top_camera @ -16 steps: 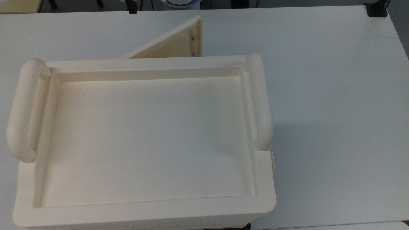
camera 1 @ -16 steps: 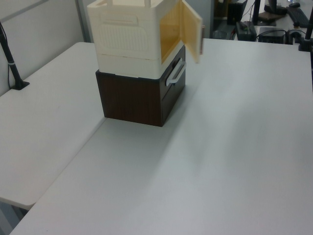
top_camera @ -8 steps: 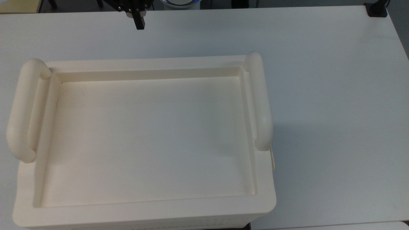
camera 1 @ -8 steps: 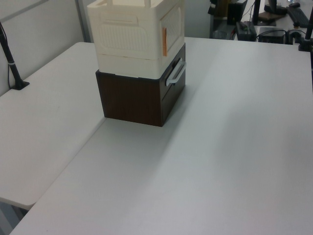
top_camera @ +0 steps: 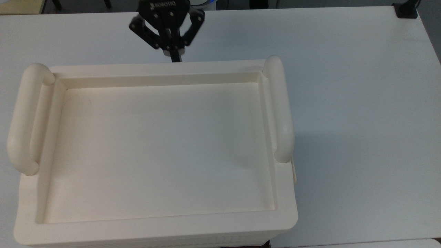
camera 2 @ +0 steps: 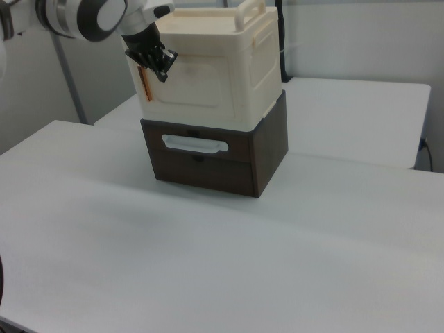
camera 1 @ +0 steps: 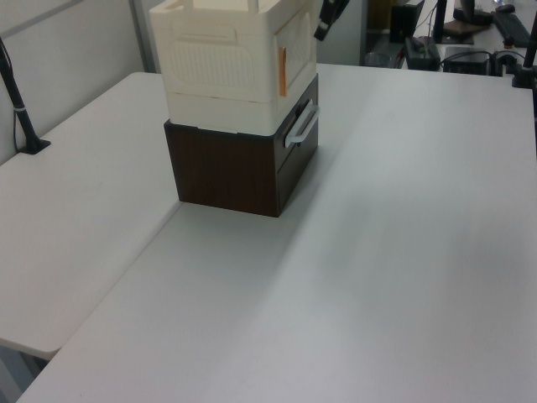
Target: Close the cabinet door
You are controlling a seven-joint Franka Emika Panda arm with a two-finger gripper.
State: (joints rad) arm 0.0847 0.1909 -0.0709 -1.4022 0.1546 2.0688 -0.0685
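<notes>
The cream cabinet (top_camera: pixel 165 227) with its recessed tray top and two tubular handles fills the top view's left. Its door (camera 1: pixel 295 46) lies flush against the cabinet's front face, with an orange strip along one edge; the right view sees the door (camera 2: pixel 201 83) head-on. My gripper (top_camera: pixel 175 58) hangs just beyond the cabinet's far edge in the top view, fingers pressed together with nothing between them. In the right view the gripper (camera 2: pixel 164 71) sits at the door's upper left corner, close to or touching it. In the left view the gripper (camera 1: pixel 320 34) is right of the door.
The cabinet (camera 1: pixel 218 59) stands on a dark brown drawer unit (camera 1: pixel 226 168) with a white handle (camera 2: pixel 195 144). The white table (top_camera: pixel 361 103) stretches wide to the top view's right. A black clamp (top_camera: pixel 406 12) sits at the far right corner.
The door swung from partly open to flush against the cabinet. My gripper came into the top view from the far edge and moved up to the cabinet's front.
</notes>
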